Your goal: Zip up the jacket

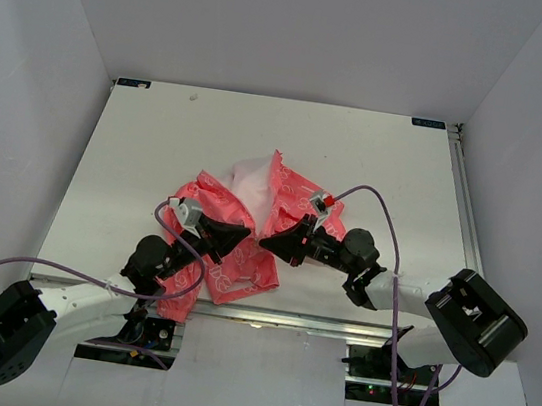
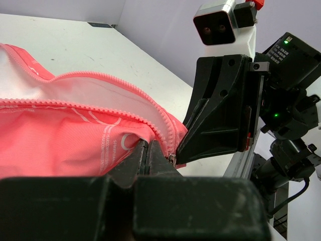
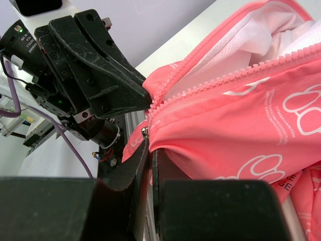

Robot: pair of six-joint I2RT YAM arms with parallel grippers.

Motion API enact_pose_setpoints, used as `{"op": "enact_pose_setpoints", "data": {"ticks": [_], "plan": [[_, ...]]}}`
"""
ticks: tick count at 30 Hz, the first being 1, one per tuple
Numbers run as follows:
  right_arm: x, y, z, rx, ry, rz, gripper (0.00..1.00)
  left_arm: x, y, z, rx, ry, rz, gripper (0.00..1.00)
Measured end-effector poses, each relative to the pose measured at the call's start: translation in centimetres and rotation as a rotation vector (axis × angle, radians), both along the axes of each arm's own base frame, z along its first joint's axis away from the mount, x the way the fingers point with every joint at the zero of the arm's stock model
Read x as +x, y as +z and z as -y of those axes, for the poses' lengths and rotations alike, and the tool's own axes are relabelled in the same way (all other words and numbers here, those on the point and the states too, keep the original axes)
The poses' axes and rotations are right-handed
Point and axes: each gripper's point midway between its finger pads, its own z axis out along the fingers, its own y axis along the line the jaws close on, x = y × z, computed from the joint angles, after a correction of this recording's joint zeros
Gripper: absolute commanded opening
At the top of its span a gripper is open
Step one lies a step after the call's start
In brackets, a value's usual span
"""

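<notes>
The coral-pink jacket (image 1: pixel 248 225) with white print lies crumpled near the table's front edge, its zipper open and the white lining (image 1: pixel 251 182) showing. My left gripper (image 1: pixel 239 236) is shut on the jacket's fabric beside the zipper's lower end (image 2: pixel 147 149). My right gripper (image 1: pixel 270 244) faces it, tips almost touching, and is shut on the other front edge (image 3: pixel 150 153). A small metal zipper slider (image 2: pixel 172 159) sits between the two grippers; it also shows in the right wrist view (image 3: pixel 145 132). The pink zipper teeth (image 3: pixel 210 83) run apart upward from there.
The white table (image 1: pixel 159 137) stretches behind and beside the jacket inside white walls. A metal rail (image 1: pixel 335 325) runs along the table's front edge just below the jacket. Purple cables (image 1: pixel 382 204) loop over both arms.
</notes>
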Motion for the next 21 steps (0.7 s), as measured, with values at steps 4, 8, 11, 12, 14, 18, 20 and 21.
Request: {"op": "enact_pose_setpoints", "data": {"ticks": [4,8,11,12,14,18,20,21], "plan": [[0.10,0.46,0.10,0.009,-0.010,0.007,0.08,0.01,-0.02,0.03,0.004,0.004,0.005,0.00],[0.24,0.47,0.16,0.006,-0.021,0.003,0.08,0.03,-0.02,0.04,0.007,0.010,0.010,0.00],[0.33,0.45,0.20,0.004,-0.028,0.000,0.08,0.06,-0.05,0.06,0.011,0.015,0.012,0.00],[0.36,0.46,0.22,0.004,-0.031,-0.001,0.08,0.06,-0.06,0.07,0.012,0.016,0.014,0.00],[0.39,0.46,0.27,0.001,-0.035,-0.004,0.08,0.05,-0.06,0.08,0.015,0.018,0.018,0.00],[0.49,0.34,0.42,-0.011,-0.050,-0.016,0.08,0.00,-0.08,0.16,0.023,0.021,0.028,0.00],[0.49,0.36,0.48,-0.015,-0.056,-0.020,0.08,-0.03,-0.10,0.20,0.028,0.022,0.033,0.00],[0.54,0.30,0.51,-0.019,-0.061,-0.024,0.08,-0.05,-0.10,0.23,0.031,0.024,0.037,0.00]]}}
